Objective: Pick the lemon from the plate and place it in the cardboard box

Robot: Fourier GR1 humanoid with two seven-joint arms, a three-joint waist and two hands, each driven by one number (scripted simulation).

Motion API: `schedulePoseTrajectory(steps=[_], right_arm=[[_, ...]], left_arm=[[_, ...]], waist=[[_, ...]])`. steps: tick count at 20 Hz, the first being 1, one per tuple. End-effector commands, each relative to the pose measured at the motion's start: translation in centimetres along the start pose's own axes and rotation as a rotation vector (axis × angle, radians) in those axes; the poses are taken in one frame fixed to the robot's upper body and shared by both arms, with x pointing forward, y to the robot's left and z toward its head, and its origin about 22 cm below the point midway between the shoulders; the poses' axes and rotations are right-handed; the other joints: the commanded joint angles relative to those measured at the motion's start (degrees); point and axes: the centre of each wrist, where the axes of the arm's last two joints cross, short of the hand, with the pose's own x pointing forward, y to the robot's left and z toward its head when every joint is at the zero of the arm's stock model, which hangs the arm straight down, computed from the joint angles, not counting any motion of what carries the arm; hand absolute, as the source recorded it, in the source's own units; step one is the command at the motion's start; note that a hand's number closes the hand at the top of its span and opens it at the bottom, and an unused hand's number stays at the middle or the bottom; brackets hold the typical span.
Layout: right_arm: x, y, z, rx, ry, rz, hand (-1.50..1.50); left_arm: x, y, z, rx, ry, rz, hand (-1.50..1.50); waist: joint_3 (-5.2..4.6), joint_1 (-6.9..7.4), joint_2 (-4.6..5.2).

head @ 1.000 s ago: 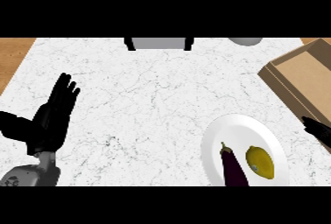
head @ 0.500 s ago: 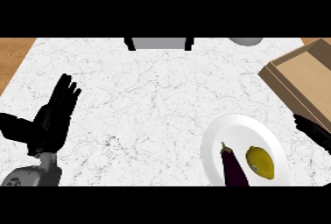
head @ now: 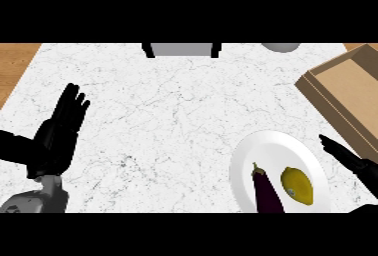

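Two things lay on the plate (head: 272, 149): the lemon (head: 297, 185) and, just beside it, an eggplant (head: 267, 194). The right hand (head: 354, 161) hovered at the plate's right rim, fingers straight, holding nothing. Best to close in from the right, clear of the eggplant. The left hand (head: 59, 132) rested open, far left. The right palm and much of the cardboard box (head: 347, 95) were cut off.

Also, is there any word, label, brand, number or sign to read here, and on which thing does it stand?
No readable text. The brown cardboard box, round white plate, dark purple eggplant and white marble counter all show plain surfaces without any writing; the yellow lemon has a small sticker, too small to read.
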Motion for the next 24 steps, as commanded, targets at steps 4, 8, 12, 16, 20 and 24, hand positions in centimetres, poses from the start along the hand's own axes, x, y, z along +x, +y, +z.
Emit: schedulePoseTrajectory(steps=[4, 8, 12, 16, 20, 24], right_arm=[[-0.5, 2.3, 0.1, 0.011, 0.03, 0.037, -1.5], [0.0, 2.0, -2.6, -0.012, 0.019, 0.024, -1.5], [-0.1, 1.2, -2.5, 0.022, 0.018, 0.034, -1.5], [-0.6, 3.4, -3.3, 0.033, 0.023, 0.034, -1.5], [-1.9, 4.9, -1.9, 0.036, 0.015, 0.01, -1.5], [-0.4, 4.0, -2.8, 0.061, 0.049, 0.038, -1.5]], left_arm=[[-2.0, -0.9, 0.8, -0.011, -0.016, -0.006, 0.0], [-1.9, -0.1, 2.0, 0.002, -0.011, 0.004, 0.0], [0.1, -1.4, -0.2, 0.009, 0.006, 0.001, 0.0], [0.3, -1.2, 0.7, 0.02, -0.009, 0.004, 0.0], [1.0, 0.8, -0.9, 0.008, 0.012, 0.004, 0.0], [-0.7, -0.4, 2.1, -0.008, -0.003, 0.007, 0.0]], waist=[[-0.01, -0.05, -0.01], [0.0, 0.16, 0.0], [0.0, 0.04, 0.0], [0.0, 0.05, -0.01], [0.0, -0.08, -0.01], [0.0, 0.11, -0.02]])
